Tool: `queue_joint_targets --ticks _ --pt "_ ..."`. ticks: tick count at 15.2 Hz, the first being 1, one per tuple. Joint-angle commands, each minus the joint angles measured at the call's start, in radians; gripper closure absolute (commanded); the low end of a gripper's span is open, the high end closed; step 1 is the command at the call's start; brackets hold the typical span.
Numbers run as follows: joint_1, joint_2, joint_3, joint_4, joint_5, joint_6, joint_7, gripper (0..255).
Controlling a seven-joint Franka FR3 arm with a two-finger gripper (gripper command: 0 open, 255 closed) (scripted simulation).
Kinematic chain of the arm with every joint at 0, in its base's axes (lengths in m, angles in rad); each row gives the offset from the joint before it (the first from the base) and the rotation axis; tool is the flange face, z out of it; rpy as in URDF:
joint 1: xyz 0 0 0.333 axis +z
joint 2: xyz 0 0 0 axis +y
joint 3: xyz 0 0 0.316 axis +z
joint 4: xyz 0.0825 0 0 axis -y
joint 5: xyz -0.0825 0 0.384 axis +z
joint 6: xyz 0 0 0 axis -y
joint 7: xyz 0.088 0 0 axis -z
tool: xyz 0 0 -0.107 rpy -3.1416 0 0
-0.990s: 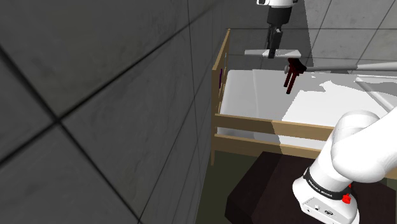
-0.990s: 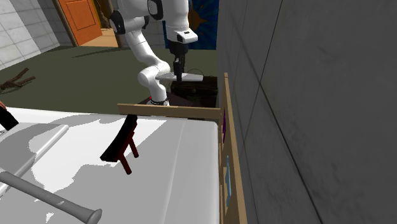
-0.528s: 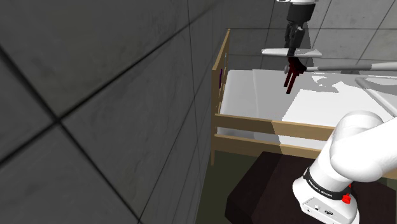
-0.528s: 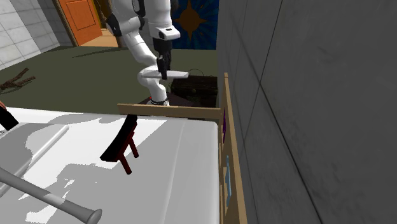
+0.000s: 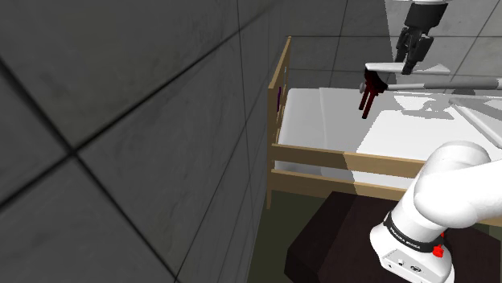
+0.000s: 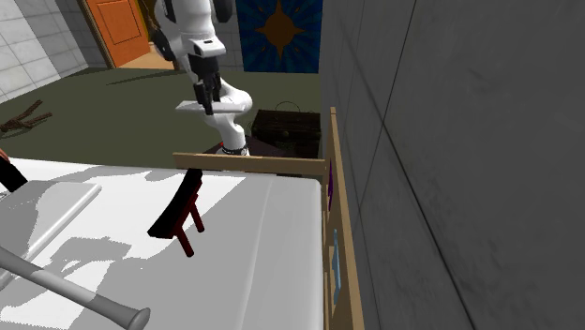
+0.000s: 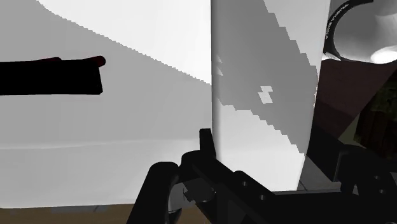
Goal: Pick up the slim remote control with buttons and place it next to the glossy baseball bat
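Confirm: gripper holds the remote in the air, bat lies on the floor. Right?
Not the floor. The bat lies on the bed, on its white sheet, as the second exterior view shows. The rest stands: the gripper holds the remote in the air.

A bed with a pale wooden frame [image 5: 277, 88] and a white mattress [image 5: 322, 120] stands against a grey tiled wall [image 5: 121, 120]. On the mattress a small dark thing with red legs [image 6: 178, 216] sits tilted. Beyond the footboard lies an olive floor [image 6: 112, 103], with an orange door [image 6: 117, 28] and a blue wall hanging [image 6: 277, 23] bearing an orange star.
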Motion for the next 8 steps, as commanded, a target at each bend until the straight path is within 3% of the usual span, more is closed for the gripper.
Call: queue_joint_targets --ticks 1,8 --pt "-0.019 -0.040 -0.020 -0.007 -0.030 -0.026 -0.038 255" --pt "-0.083 -0.154 -0.100 0.003 -0.140 -0.111 -0.182 255"
